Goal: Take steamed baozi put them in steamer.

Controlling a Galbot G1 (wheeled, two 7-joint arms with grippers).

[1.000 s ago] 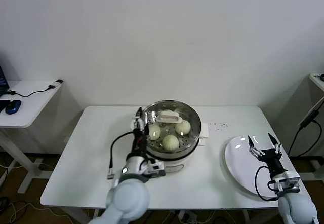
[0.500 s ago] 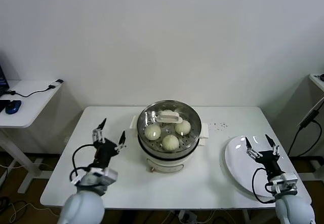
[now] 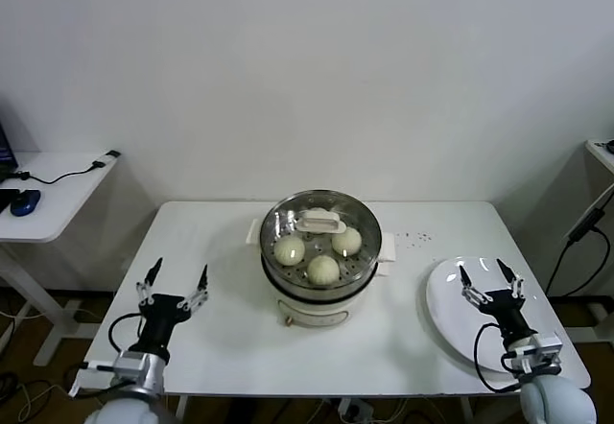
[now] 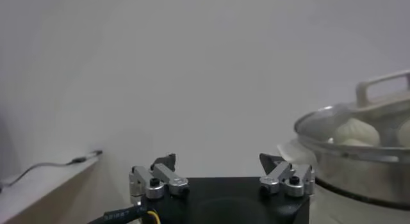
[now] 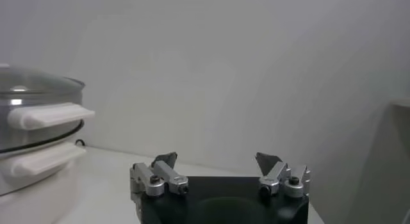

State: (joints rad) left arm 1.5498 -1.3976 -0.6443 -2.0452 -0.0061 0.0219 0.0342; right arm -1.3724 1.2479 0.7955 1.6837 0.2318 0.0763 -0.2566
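While my left gripper [image 3: 174,283] hangs over the near left part of the white table [image 3: 230,251], bare tabletop runs from the left edge across to the steamer [image 3: 320,251], so that side gives me plenty of room. That arm comes up from the front edge, wrist raised and fingers [image 4: 157,178] pointing away from me, spread as wide as they go and holding nothing. A second ago this same gripper stood right against the left rim of the steamer; since then it has pulled back and to the left, well clear of the pot. The steamer sits at the middle of the table, with its glass lid [image 3: 321,224] and white handle on top. Through the lid I see three of the steamed baozi [image 3: 323,268] resting on the basket floor inside; I cannot make out a fourth. To the right, a strip of bare table separates the steamer from the white plate [image 3: 443,311], which lies close to the right edge. My right gripper [image 3: 486,284] hovers over that plate, arm rising from the front right corner, fingers [image 5: 157,176] likewise spread fully and gripping nothing. It has barely shifted from where it hung before.
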